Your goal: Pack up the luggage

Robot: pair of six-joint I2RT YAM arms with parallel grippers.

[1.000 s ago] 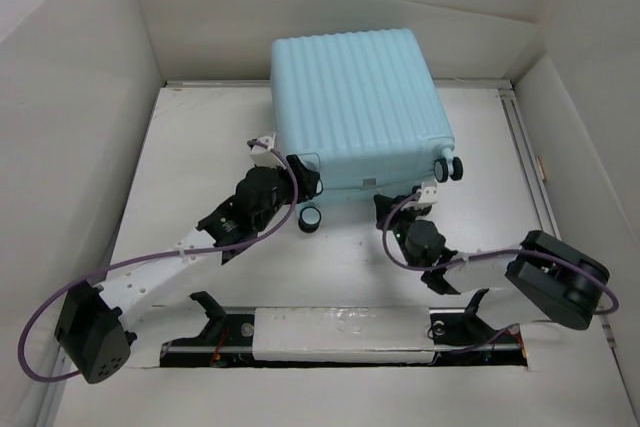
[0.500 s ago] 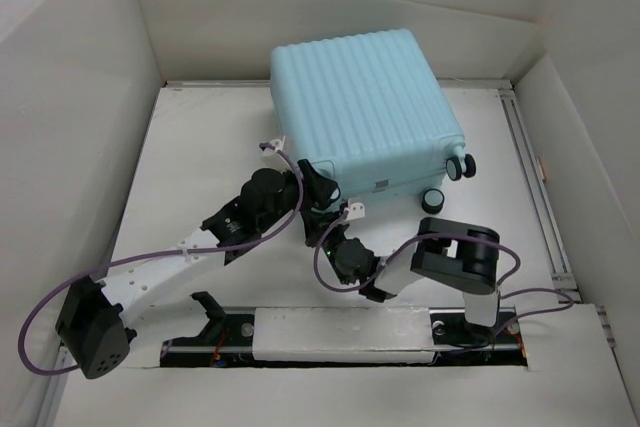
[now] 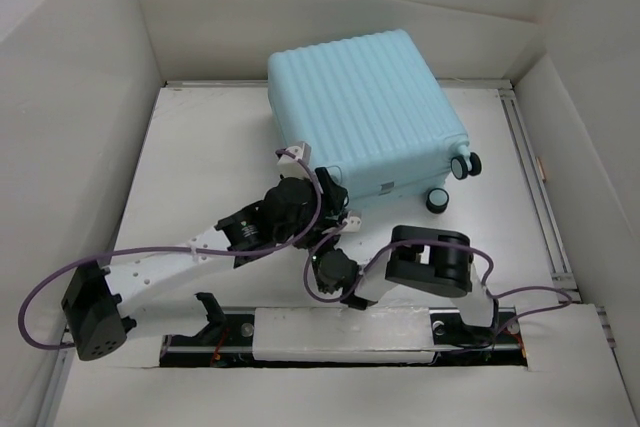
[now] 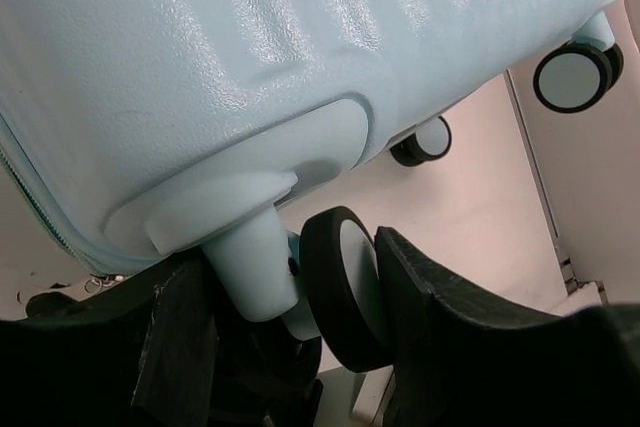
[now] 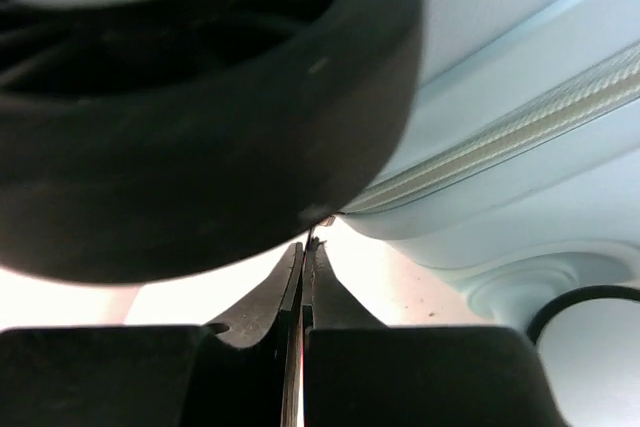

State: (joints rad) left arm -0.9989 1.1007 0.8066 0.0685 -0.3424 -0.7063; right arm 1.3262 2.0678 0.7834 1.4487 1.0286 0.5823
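The light-blue ribbed luggage (image 3: 365, 107) lies shut on the table, turned slightly. My left gripper (image 3: 328, 190) is at its near left corner. In the left wrist view the left gripper (image 4: 290, 257) is shut on a black caster wheel (image 4: 345, 287) and its pale stem. My right gripper (image 3: 345, 225) sits just below that corner. Seen from the right wrist, the right gripper (image 5: 303, 247) is shut, with a thin metal tab, apparently the zipper pull, pinched at its tips beside the zipper (image 5: 520, 137). A black round part (image 5: 200, 127) hides the view above.
Two more caster wheels (image 3: 437, 200) (image 3: 465, 164) stick out at the case's near right corner. White walls close in the table on three sides. A rail (image 3: 530, 177) runs along the right edge, and the arms' base bar (image 3: 340, 332) lies at the near edge.
My right gripper has swept left along the case's near edge to its left corner. The case has turned a little, and my left gripper shifted right with its wheel.
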